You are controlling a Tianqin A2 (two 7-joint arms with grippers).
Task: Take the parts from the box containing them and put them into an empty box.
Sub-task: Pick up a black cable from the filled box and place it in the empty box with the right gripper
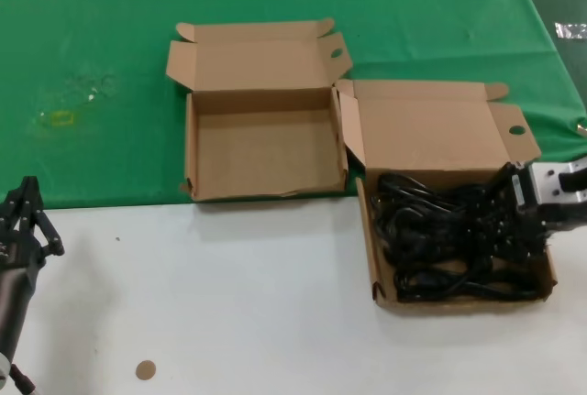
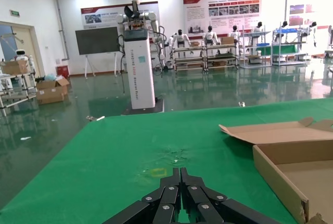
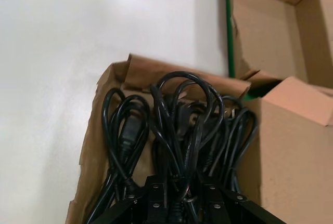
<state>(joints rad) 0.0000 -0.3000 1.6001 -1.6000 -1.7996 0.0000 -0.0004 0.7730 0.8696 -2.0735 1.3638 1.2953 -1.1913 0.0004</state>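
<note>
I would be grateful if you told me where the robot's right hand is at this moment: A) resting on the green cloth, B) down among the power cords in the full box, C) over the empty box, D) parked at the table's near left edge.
B: the right hand sits low in the box containing them, its fingers among the black power cords; the empty box holds nothing.

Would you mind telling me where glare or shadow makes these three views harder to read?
Head view: the black power cords merge into one dark mass in the right-hand brown cardboard box, hiding the right gripper fingers. Left wrist view: ceiling lights reflect off the glossy hall floor. Right wrist view: a soft bright patch washes the white tabletop.
</note>
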